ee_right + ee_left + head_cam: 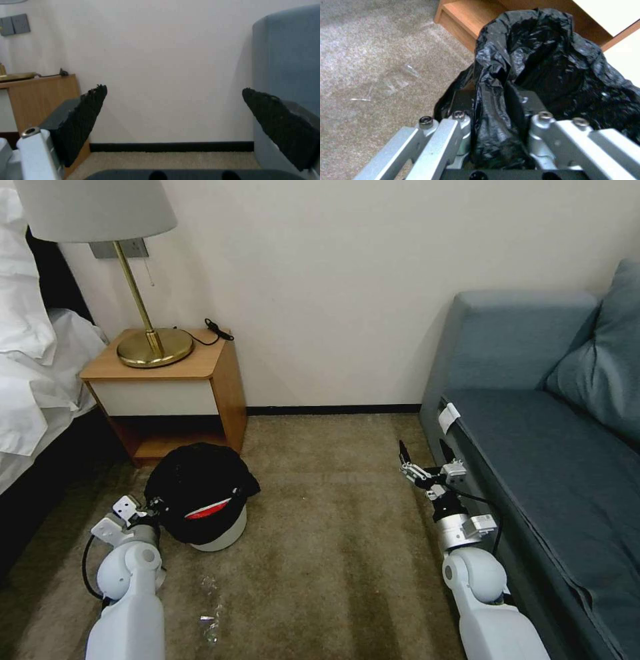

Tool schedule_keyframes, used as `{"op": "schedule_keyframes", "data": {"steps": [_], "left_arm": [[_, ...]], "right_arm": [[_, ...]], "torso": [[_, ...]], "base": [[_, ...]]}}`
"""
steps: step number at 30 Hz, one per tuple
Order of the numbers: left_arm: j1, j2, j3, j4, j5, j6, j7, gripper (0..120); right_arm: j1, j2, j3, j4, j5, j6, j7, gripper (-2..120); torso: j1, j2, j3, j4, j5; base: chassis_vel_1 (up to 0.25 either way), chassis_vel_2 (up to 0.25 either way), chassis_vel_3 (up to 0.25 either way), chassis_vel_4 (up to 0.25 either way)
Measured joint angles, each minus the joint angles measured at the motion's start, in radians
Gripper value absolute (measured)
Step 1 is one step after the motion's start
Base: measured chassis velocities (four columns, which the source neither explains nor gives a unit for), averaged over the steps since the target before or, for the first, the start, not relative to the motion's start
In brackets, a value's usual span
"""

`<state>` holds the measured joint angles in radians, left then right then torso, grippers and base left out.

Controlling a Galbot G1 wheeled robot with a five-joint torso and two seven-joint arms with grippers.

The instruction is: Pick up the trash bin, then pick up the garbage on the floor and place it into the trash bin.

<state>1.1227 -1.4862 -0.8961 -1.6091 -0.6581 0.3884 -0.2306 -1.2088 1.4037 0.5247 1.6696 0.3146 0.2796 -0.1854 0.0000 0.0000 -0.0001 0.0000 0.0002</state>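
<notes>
1. The left tool [148, 511] is clamped on the near-left rim of the trash bin [220, 533], and the left wrist view shows its fingers [523, 100] pinching a fold of the black bag liner [536, 62] between them.
2. The trash bin is upright, mouth facing up, low over the carpet [333, 513] just in front of the nightstand [167, 387]; something red-and-white [208, 509] peeks out at its mouth.
3. Here is the key relation: the clear crinkled litter [210, 607] lies on the carpet near the robot, just right of the left arm and nearer than the bin, running roughly near-to-far.
4. The right tool [427, 460] hangs released, jaws wide apart, far over to the right against the sofa [533, 447], well apart from that litter.
5. Judgement: the left arm is closer but busy with the bin, so the free right tool would have to swing left and down across open carpet.
6. Nothing stands in that path; the sofa edge crowds the right arm's elbow side, and the lamp [133, 280] and bed [33, 380] sit far left, out of play.
</notes>
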Motion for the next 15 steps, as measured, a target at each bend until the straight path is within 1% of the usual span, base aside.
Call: {"op": "schedule_keyframes", "data": {"steps": [2,3,4,5,6,7,8,9,11,12,15], "left_arm": [[0.008,0.000,-0.004,-0.016,0.009,0.000,0.001,42],[0.012,0.000,-0.007,-0.026,0.012,0.002,0.001,46],[0.012,0.000,-0.007,-0.026,0.012,0.002,0.001,46],[0.019,-0.001,-0.011,-0.045,0.025,0.002,0.005,54],[0.026,-0.002,-0.011,-0.064,0.042,0.001,0.013,57],[0.026,-0.002,-0.011,-0.064,0.042,0.001,0.013,57],[0.034,-0.004,-0.012,-0.098,0.072,-0.003,0.032,64],[0.034,-0.004,-0.012,-0.098,0.072,-0.003,0.032,64],[0.049,-0.010,-0.007,-0.183,0.126,-0.005,0.078,76],[0.049,-0.010,-0.007,-0.183,0.126,-0.005,0.078,76],[0.065,-0.016,0.018,-0.282,0.220,-0.009,0.161,90]], "right_arm": [[0.002,0.004,-0.005,-0.001,-0.003,-0.001,0.001,100],[0.003,0.005,-0.006,-0.001,-0.005,-0.001,0.001,100],[0.003,0.005,-0.006,-0.001,-0.005,-0.001,0.001,100],[0.004,0.005,-0.006,-0.001,-0.008,0.000,0.001,100],[0.004,0.006,-0.007,-0.001,-0.008,0.001,0.001,100],[0.004,0.006,-0.007,-0.001,-0.008,0.001,0.001,100],[0.004,0.006,-0.006,0.002,-0.008,0.001,0.003,100],[0.004,0.006,-0.006,0.002,-0.008,0.001,0.003,100],[0.000,0.007,-0.002,0.015,-0.006,-0.002,0.004,100],[0.000,0.007,-0.002,0.015,-0.006,-0.002,0.004,100],[-0.008,0.012,0.003,0.032,-0.005,-0.008,0.005,100]], "torso": [[0.000,0.000,0.000,0.0000,-0.0002],[0.000,0.000,0.000,0.0000,-0.0001],[0.000,0.000,0.000,0.0000,-0.0001],[0.000,0.000,0.000,0.0000,-0.0002],[0.000,0.000,0.000,0.0000,-0.0002],[0.000,0.000,0.000,0.0000,-0.0002],[0.000,0.000,0.000,0.0000,-0.0003],[0.000,0.000,0.000,0.0000,-0.0003],[0.000,0.000,0.000,0.0001,-0.0001],[0.000,0.000,0.000,0.0001,-0.0001],[0.000,0.000,0.000,-0.0001,-0.0001]], "base": [[0.000,0.000,0.000,0.000],[0.000,0.000,0.000,0.000],[0.000,0.000,0.000,0.000],[0.000,0.000,0.000,0.000],[0.000,0.000,0.000,0.000],[0.000,0.000,0.000,0.000],[0.000,0.000,0.000,0.000],[0.000,0.000,0.000,0.000],[0.000,0.000,0.000,0.000],[0.000,0.000,0.000,0.000],[0.000,0.000,0.000,0.000]]}}
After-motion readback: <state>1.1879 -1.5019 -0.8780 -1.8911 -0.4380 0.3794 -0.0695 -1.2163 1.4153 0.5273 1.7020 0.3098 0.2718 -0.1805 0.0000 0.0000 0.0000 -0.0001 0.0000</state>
